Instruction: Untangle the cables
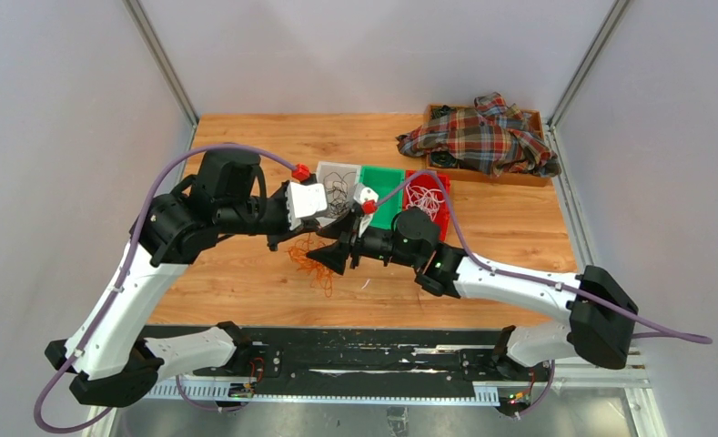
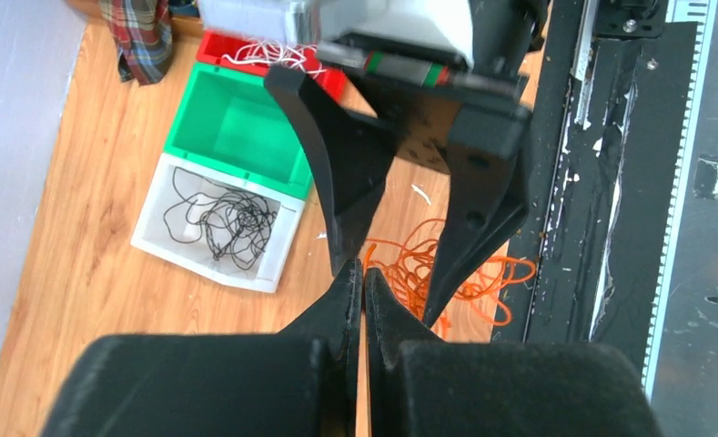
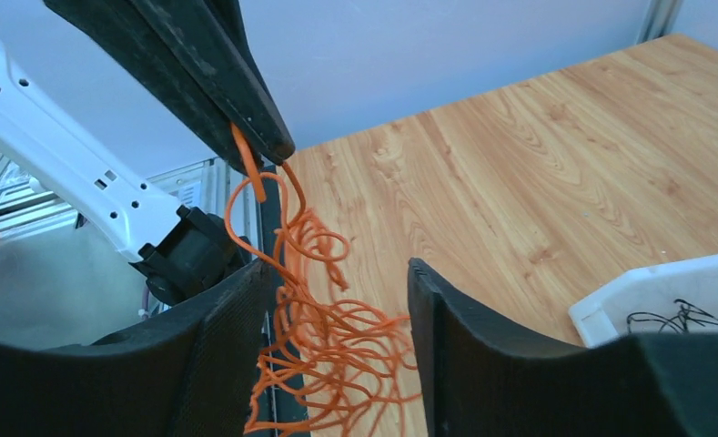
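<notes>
orange cables point(image 3: 323, 341) hang in a loose bunch from the left gripper point(image 3: 268, 137), which is pressed together and pinches one strand at its very tip; this pinch is clear only in the right wrist view. in the same view the bunch drops between the two fingers of the right gripper point(image 3: 337, 273), which is spread wide with the strands in the gap, and i cannot tell if its fingers touch them

the left wrist view shows what the other wrist view does not: the lower loops of the orange bunch seem to lie on the wooden counter point(image 2: 73, 300), near its front edge, and further back three bins stand side by side in a row. the white bin point(image 2: 205, 270) holds black cables point(image 2: 223, 218) in a tangle, the green bin point(image 2: 237, 123) is in the middle, and the red bin point(image 2: 214, 50) holds white cables point(image 2: 264, 55), mostly cut off by the top of the picture and by the right arm

in the top view the two grippers meet over the middle of the counter, just in front of the white bin, but there the black fingers merge into one dark shape and the pinched strand is too thin to see. at the far right corner a checked cloth point(image 1: 482, 137) covers a wooden tray point(image 1: 505, 177); what is under it is hidden
</notes>
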Tool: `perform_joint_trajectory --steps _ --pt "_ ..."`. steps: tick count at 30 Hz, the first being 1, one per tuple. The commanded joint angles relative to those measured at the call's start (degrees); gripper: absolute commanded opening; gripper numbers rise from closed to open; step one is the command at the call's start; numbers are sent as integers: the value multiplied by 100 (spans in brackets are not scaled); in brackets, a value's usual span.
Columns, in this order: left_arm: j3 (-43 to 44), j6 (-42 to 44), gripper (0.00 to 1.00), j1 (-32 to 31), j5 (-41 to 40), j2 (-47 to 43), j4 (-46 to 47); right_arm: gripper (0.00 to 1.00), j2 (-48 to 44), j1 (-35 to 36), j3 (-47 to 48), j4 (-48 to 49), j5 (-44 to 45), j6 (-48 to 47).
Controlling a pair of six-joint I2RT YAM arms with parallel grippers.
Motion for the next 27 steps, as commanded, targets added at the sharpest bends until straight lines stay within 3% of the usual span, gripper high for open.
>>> perform_joint_trajectory --steps 1,6,12,14,17,21,27 --pt "237 -90 0 -24 170 10 31 53 251 193 378 71 84 -142" --pt "278 -138 1 -24 350 1 28 41 415 212 535 244 327 83" --pt "232 -226 4 -24 523 73 41 1 447 222 610 352 694 315" --pt "201 -214 19 -24 450 85 45 1 370 221 513 493 819 367" --pt "238 -245 52 -24 206 64 36 1 194 222 273 645 1101 391" --pt "332 -236 76 -24 -476 -104 49 1 -50 222 -35 819 1152 408" --pt "194 35 78 -24 -723 -323 64 1 -295 227 -296 776 843 447"
